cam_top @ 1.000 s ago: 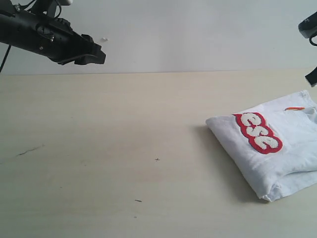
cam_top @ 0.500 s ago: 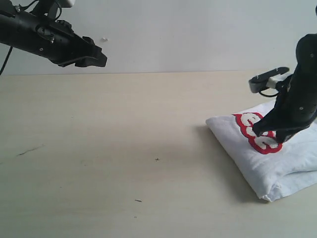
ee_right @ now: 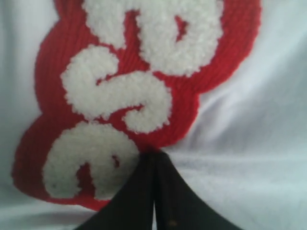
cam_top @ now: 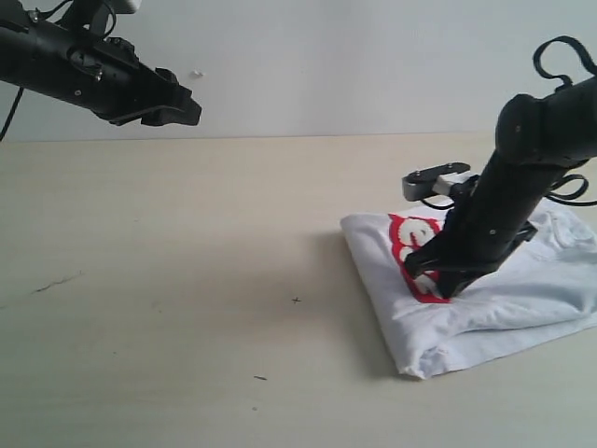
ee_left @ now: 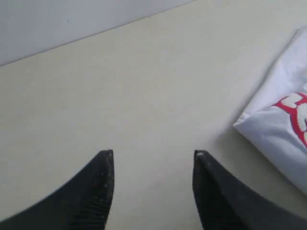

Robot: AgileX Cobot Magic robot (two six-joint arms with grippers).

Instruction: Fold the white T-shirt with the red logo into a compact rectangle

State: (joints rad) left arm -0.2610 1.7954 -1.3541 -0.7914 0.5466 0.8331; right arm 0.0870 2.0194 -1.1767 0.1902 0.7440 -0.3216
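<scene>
Bearing T-shirt (cam_top: 504,317), pale tabletop (cam_top: 187,280); grey wall (cam_top: 326,65).

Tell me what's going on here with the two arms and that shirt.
The white T-shirt lies already folded into a thick bundle on the table, red logo facing up. The right end effector is shut, its tip down on the shirt at the logo's edge; whether it pinches any fabric is unclear. The left end effector hangs open in the air off to the side, touching nothing.
</scene>
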